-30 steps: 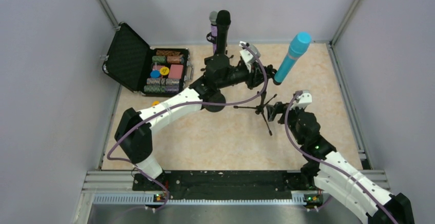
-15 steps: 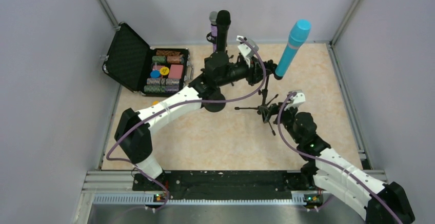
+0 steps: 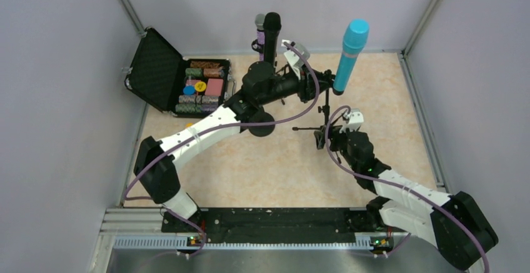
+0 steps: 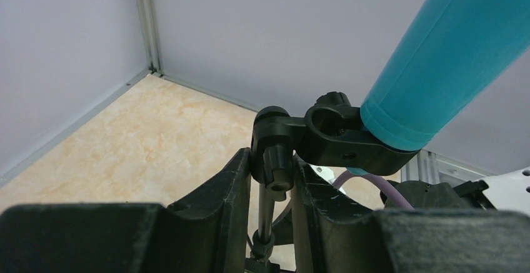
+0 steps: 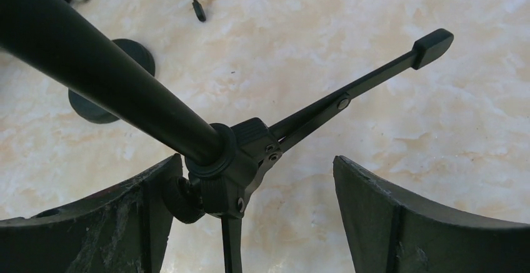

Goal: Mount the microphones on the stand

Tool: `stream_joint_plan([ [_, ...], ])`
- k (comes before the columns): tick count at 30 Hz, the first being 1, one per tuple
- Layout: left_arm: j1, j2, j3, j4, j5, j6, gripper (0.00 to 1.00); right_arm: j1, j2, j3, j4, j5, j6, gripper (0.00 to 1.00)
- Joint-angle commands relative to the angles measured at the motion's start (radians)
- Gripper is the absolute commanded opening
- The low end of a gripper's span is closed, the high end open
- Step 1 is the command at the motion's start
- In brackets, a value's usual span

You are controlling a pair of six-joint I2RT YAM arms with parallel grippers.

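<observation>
The light blue microphone (image 3: pixel 349 54) sits in the black clip (image 4: pixel 344 143) at the top of a tripod stand (image 3: pixel 325 112) and points up, leaning slightly right. My left gripper (image 3: pixel 312 85) is shut on the stand's top joint (image 4: pixel 275 155), just below the clip. My right gripper (image 3: pixel 326 139) is open around the tripod hub (image 5: pixel 232 168), and its left finger (image 5: pixel 142 213) is close against the hub's knob. The purple microphone (image 3: pixel 259 25) and the black microphone (image 3: pixel 272 34) stand upright at the back, behind my left arm; what holds them is hidden.
An open black case (image 3: pixel 186 80) of poker chips lies at the back left. A round black base (image 3: pixel 262 127) sits on the floor under my left arm. The tripod legs (image 5: pixel 370 80) spread over the marbled floor. Grey walls enclose the area.
The stand has swung from leaning right to nearly upright, carrying the blue microphone up and left. My right gripper has moved down and slightly left.
</observation>
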Motion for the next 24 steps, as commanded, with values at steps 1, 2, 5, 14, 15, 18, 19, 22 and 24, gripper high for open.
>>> stream_joint_plan([
  [1, -0.001, -0.092, 0.056, 0.141, -0.005, -0.021, 0.0, 0.007, 0.0, 0.019, 0.051, 0.041, 0.027, 0.87],
  [2, -0.001, -0.091, 0.055, 0.131, -0.014, -0.011, 0.0, 0.007, -0.007, 0.02, 0.048, 0.037, 0.028, 0.87],
  [5, -0.001, -0.074, 0.054, 0.088, -0.046, 0.024, 0.0, 0.007, -0.045, 0.035, 0.025, -0.003, 0.02, 0.88],
  [14, 0.007, 0.021, 0.036, 0.115, -0.063, 0.072, 0.0, 0.007, -0.225, 0.043, -0.097, -0.074, 0.002, 0.97],
  [15, 0.01, 0.028, 0.022, 0.139, -0.067, 0.077, 0.0, 0.007, -0.245, 0.036, -0.104, -0.076, 0.002, 0.97],
  [18, 0.022, 0.048, -0.028, 0.213, -0.077, 0.07, 0.0, 0.007, -0.295, 0.016, -0.123, -0.07, 0.002, 0.98],
  [19, 0.027, 0.054, -0.046, 0.235, -0.077, 0.063, 0.0, 0.008, -0.308, 0.008, -0.126, -0.068, 0.001, 0.98],
  [22, 0.036, 0.073, -0.091, 0.312, -0.071, 0.045, 0.0, 0.007, -0.333, -0.004, -0.139, -0.062, 0.003, 0.98],
  [24, 0.039, 0.084, -0.112, 0.346, -0.047, 0.054, 0.0, 0.008, -0.335, -0.004, -0.15, -0.059, 0.007, 0.98],
])
